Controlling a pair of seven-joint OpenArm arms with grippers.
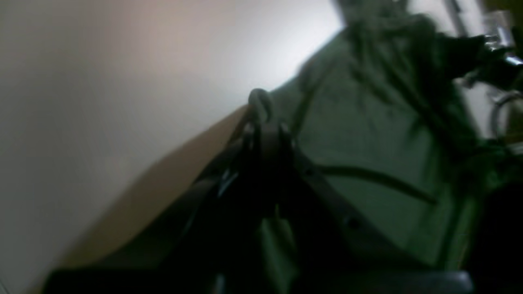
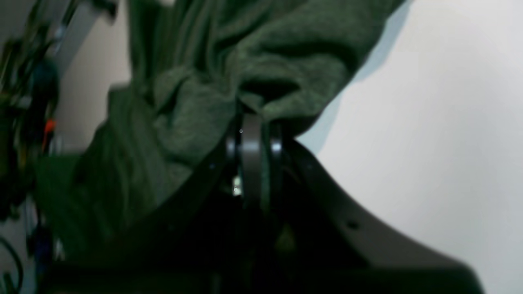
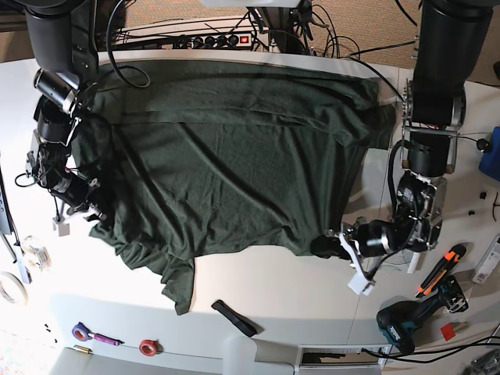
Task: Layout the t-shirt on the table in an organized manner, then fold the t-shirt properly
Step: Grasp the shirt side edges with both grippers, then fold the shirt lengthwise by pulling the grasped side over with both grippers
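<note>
A dark green t-shirt (image 3: 234, 156) lies spread and wrinkled over the white table (image 3: 273, 289), with one corner hanging toward the front left. In the base view my left gripper (image 3: 332, 246) is at the shirt's front right edge, shut on the fabric. The left wrist view shows its fingertips (image 1: 259, 107) closed on a fold of the t-shirt (image 1: 367, 134). My right gripper (image 3: 98, 217) is at the shirt's left edge. In the right wrist view the right gripper (image 2: 251, 118) pinches bunched t-shirt cloth (image 2: 196, 102).
A black strip (image 3: 234, 316) lies near the front edge. A drill (image 3: 406, 324) and an orange cutter (image 3: 439, 269) sit at the front right. Tape rolls (image 3: 31, 250), a red ring (image 3: 147, 346) and a purple pen (image 3: 94, 337) are front left. A power strip (image 3: 211, 39) and cables lie behind.
</note>
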